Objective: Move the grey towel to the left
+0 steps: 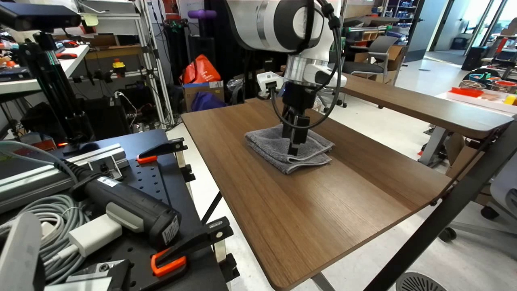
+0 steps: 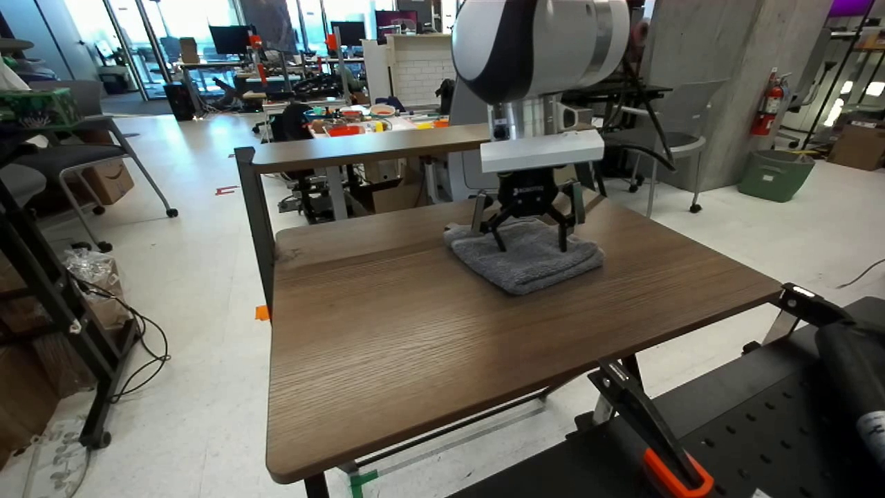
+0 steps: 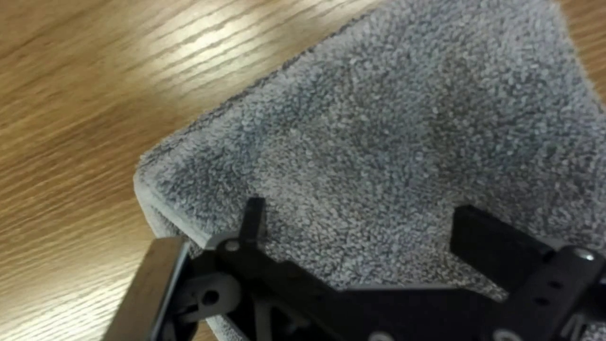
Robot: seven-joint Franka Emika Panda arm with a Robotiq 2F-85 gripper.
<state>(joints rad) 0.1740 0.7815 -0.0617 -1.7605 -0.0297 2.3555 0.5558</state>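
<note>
The folded grey towel [image 1: 265, 142] lies on the brown wooden table in both exterior views [image 2: 522, 277]. It also fills most of the wrist view [image 3: 378, 137], with a folded corner at the left. My gripper [image 2: 532, 249] points straight down over the towel. Its two fingers are spread wide apart, with grey terry cloth showing between them in the wrist view [image 3: 357, 208]. The fingertips are at or very near the towel's top surface; whether they touch it I cannot tell. In an exterior view [image 1: 293, 150] the fingers overlap each other, and the arm covers part of the towel.
The brown table [image 1: 331, 210] extends around the towel on all sides. A black bench [image 1: 149, 178] with clamps [image 1: 194, 242], a handheld tool [image 1: 121, 198] and cables stands beside the table. A raised wooden shelf [image 2: 373, 149] runs along one table edge.
</note>
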